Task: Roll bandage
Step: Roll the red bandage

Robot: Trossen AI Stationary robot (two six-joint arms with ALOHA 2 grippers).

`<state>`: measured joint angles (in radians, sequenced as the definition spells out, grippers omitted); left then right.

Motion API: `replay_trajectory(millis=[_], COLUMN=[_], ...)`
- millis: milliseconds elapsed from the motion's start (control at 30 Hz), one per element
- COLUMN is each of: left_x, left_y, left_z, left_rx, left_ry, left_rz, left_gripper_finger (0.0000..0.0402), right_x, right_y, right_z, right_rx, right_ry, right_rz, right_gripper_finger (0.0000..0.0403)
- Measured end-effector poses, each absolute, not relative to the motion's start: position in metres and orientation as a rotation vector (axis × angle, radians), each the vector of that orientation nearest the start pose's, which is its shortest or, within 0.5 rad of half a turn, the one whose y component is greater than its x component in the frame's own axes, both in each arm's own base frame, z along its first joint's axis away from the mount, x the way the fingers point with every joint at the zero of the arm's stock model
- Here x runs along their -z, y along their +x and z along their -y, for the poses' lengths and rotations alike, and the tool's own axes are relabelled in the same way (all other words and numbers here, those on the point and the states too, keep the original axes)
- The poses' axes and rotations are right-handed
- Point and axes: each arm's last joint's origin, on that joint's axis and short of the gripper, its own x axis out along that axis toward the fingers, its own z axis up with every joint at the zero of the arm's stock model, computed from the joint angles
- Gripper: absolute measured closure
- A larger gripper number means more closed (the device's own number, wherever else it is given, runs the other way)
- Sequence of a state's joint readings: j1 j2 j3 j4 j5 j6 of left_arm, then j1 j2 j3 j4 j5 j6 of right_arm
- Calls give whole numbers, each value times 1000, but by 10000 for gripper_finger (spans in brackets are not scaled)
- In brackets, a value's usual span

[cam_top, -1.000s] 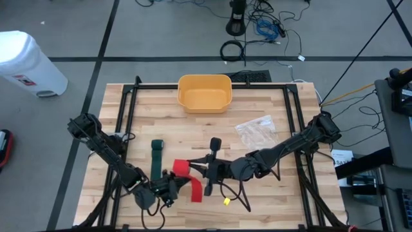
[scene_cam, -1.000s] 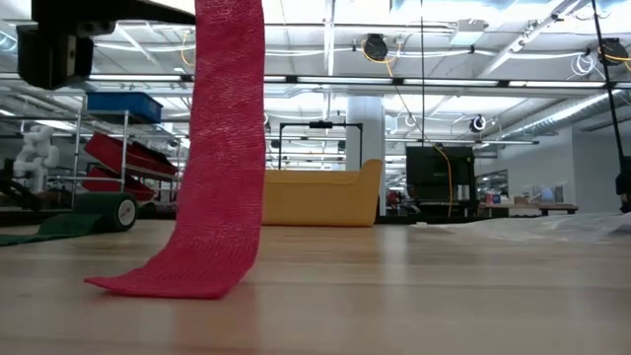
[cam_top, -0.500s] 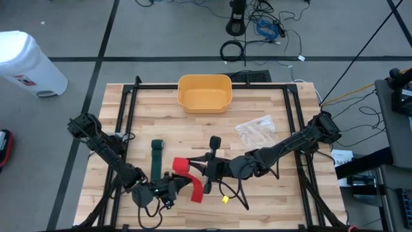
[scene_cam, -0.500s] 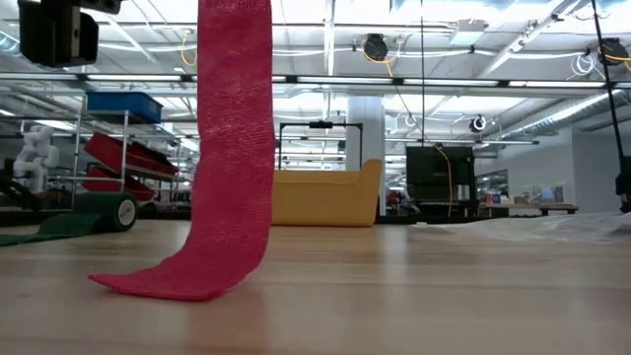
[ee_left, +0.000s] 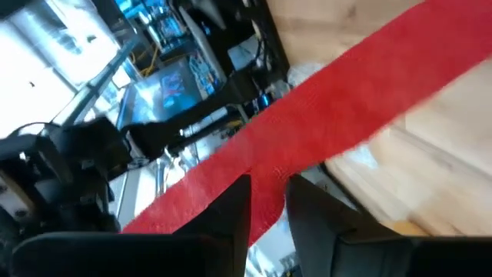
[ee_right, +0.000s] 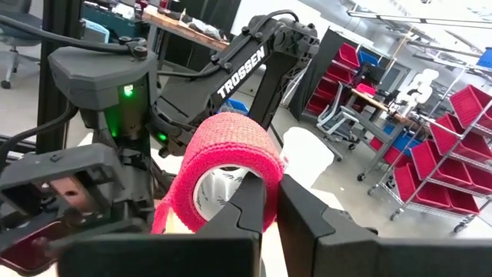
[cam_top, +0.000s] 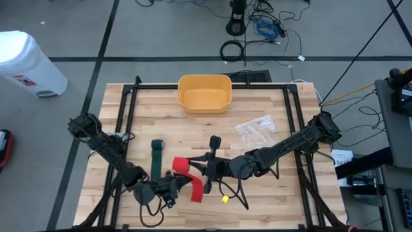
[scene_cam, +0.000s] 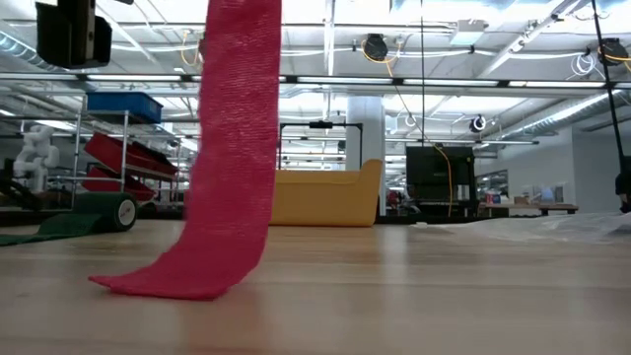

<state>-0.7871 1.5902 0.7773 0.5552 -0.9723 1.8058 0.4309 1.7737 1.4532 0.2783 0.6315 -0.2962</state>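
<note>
Since a second ago the left end effector [cam_top: 172, 187] has shifted a little toward the hanging red strip, and in the low view the strip now leans slightly further to the right at its top. Its fingers [ee_left: 231, 208] stand narrow on either side of the red bandage [cam_top: 187, 178] — the left wrist view shows the strip running between the two dark tips, though whether they actually pinch it I cannot tell.

Across from it, the right end effector [cam_top: 196, 169] is clamped on the rolled part of the bandage [ee_right: 223, 173]; the right wrist view shows the red roll seated between its closed fingers, held above the desk [cam_top: 270, 193]. From the roll the loose tail drops down, and its free end lies folded flat on the wood near the front edge, as the low view shows [scene_cam: 232, 168].

Just left of the red one, a dark green bandage [cam_top: 156, 158] lies partly unrolled on the desk. Farther back sits a yellow bin [cam_top: 205, 93], and a clear plastic bag [cam_top: 257, 130] rests to the right of centre, close beside the right arm.
</note>
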Motion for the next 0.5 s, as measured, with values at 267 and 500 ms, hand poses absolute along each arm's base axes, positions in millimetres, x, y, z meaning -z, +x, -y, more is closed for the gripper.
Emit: replay_trajectory(millis=[267, 500], left_x=[-209, -209], left_y=[242, 243], left_z=[212, 210], left_rx=[99, 71], left_ry=[1914, 1915], left_rz=[-195, -222], left_gripper_finger=[314, 314], right_x=[-338, -338], right_y=[385, 385], right_z=[-158, -158], right_rx=[194, 194], right_ry=[-317, -316], right_rz=[-66, -66], right_gripper_finger=[387, 387])
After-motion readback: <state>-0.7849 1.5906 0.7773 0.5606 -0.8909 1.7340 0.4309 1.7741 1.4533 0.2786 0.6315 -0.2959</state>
